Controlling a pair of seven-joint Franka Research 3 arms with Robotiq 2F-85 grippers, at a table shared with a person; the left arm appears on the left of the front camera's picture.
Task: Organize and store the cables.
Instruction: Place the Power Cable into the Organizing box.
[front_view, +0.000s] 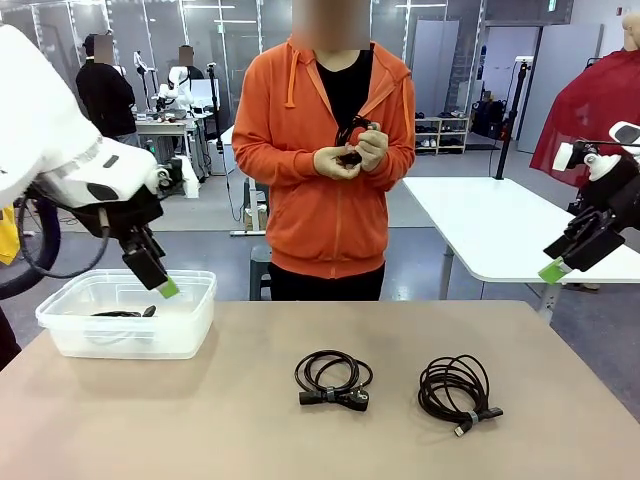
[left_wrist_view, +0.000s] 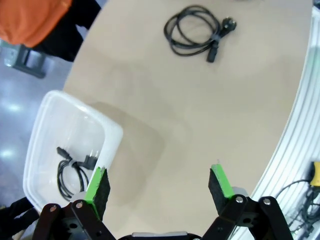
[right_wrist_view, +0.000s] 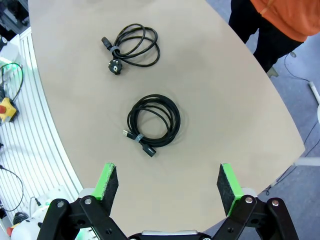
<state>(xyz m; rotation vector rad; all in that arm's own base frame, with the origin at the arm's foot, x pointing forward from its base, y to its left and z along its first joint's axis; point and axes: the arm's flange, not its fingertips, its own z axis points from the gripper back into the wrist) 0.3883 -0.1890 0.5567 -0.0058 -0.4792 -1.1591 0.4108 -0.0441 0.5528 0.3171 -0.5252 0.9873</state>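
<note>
Two coiled black cables lie on the tan table: one (front_view: 333, 378) (left_wrist_view: 195, 32) (right_wrist_view: 135, 45) near the middle, and one (front_view: 457, 390) (right_wrist_view: 152, 120) to its right. A third cable (front_view: 125, 313) (left_wrist_view: 70, 172) rests inside the clear plastic bin (front_view: 130, 335) (left_wrist_view: 85, 107) at the table's left. The person's hands hold another black cable (front_view: 352, 145) at chest height. My left gripper (front_view: 155, 275) (left_wrist_view: 160, 185) hangs open and empty above the bin's near right side. My right gripper (front_view: 560, 262) (right_wrist_view: 167, 185) is open and empty, raised off the table's right edge, looking down on the right cable.
The person in an orange hoodie (front_view: 325, 190) stands at the far side of the table. A white table (front_view: 500, 225) stands behind on the right. Bare tabletop (front_view: 250, 430) stretches between the bin and the cables.
</note>
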